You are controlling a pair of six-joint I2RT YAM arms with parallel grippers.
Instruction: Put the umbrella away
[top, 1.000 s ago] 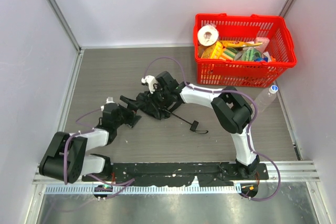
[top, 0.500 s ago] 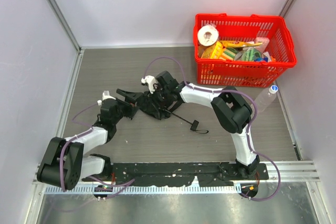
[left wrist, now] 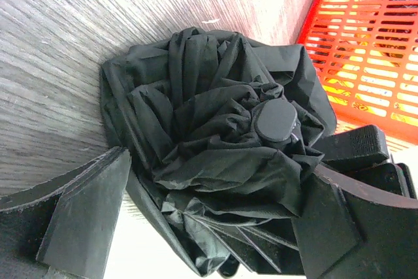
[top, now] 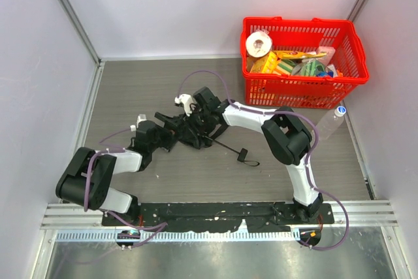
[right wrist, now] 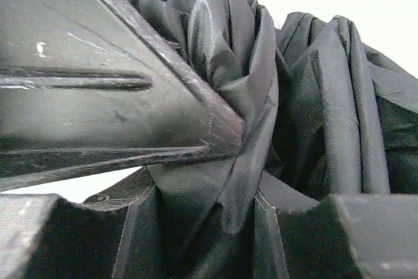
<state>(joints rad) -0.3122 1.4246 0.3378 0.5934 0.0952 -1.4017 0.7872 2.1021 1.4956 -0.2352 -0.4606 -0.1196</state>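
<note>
The umbrella (top: 196, 136) lies folded on the table (top: 130, 89), a little left of the middle. Its black cloth is bunched in a heap and its thin shaft (top: 222, 144) runs out to the small handle (top: 241, 155) with its loop, well apart from the red basket (top: 297, 93) in the far right corner. The right gripper (top: 198, 121) is clamped on a fold of that cloth, which is pinched between its fingers (right wrist: 117, 83). The left gripper (top: 166, 127) is spread wide around the capped end of the bundle, not closed on it.
</note>
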